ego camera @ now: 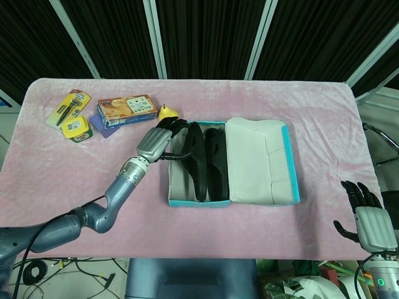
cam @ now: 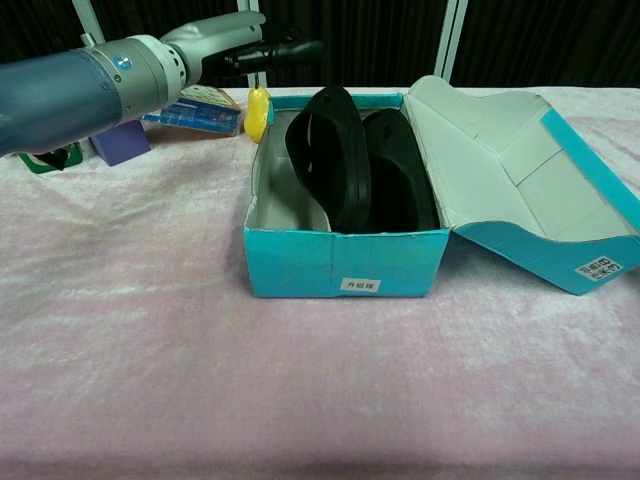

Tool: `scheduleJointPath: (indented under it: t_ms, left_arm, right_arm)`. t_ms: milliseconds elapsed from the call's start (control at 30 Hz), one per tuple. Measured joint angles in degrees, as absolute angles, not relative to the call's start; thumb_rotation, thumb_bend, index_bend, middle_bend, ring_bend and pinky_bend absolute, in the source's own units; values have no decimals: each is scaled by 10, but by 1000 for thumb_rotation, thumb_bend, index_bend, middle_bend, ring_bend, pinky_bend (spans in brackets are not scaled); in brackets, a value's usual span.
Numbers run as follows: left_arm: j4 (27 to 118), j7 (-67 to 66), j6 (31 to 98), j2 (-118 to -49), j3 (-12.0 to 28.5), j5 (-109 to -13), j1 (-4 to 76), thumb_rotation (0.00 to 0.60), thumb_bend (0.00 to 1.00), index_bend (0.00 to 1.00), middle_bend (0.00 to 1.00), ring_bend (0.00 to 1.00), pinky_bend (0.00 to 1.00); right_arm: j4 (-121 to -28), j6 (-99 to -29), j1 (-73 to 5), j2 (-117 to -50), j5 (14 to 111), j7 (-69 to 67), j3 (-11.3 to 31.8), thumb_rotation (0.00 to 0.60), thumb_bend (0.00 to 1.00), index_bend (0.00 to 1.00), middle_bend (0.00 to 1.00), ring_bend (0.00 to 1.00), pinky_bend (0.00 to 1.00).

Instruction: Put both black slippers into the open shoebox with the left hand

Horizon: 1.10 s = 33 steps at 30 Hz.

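1. In the chest view the left hand (cam: pixel 285 52) reaches in from the left, its dark fingers at 12 o'clock; whether they touch the left slipper (cam: pixel 330 150) cannot be told.
2. The right hand (ego camera: pixel 368 218) sits at 4 o'clock in the head view, its arm cut by the bottom edge; the chest view misses it.
3. The yellow pear (ego camera: pixel 166 113) is half hidden behind the left hand.
4. Print on the snack box (ego camera: pixel 126 110) and the shoebox (cam: pixel 300 262) label is unreadable.
5. The right slipper (cam: pixel 400 180) lies partly behind the left one.
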State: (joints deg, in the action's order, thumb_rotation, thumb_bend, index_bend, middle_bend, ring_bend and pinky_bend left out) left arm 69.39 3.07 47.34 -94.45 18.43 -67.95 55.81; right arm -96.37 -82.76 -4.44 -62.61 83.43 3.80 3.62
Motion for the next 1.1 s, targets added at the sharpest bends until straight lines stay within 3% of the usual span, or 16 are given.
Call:
scheduleJointPath:
  t_ms: [133, 567, 1100]
  left_arm:
    - [711, -14, 482, -940, 178, -684, 560, 0, 0, 274, 220, 82, 85]
    - [758, -110, 478, -933, 163, -645, 575, 0, 0, 275, 248, 102, 84]
    - [741, -163, 456, -947, 123, -612, 575, 0, 0, 268, 241, 102, 84]
  right_arm:
    - [-964, -830, -45, -627, 838, 38, 36, 600, 157, 85, 76, 49, 157]
    - [-958, -834, -40, -629, 837, 30, 35, 600, 157, 84, 76, 49, 157]
    - [-955, -836, -37, -632, 839, 27, 34, 600, 157, 84, 76, 49, 157]
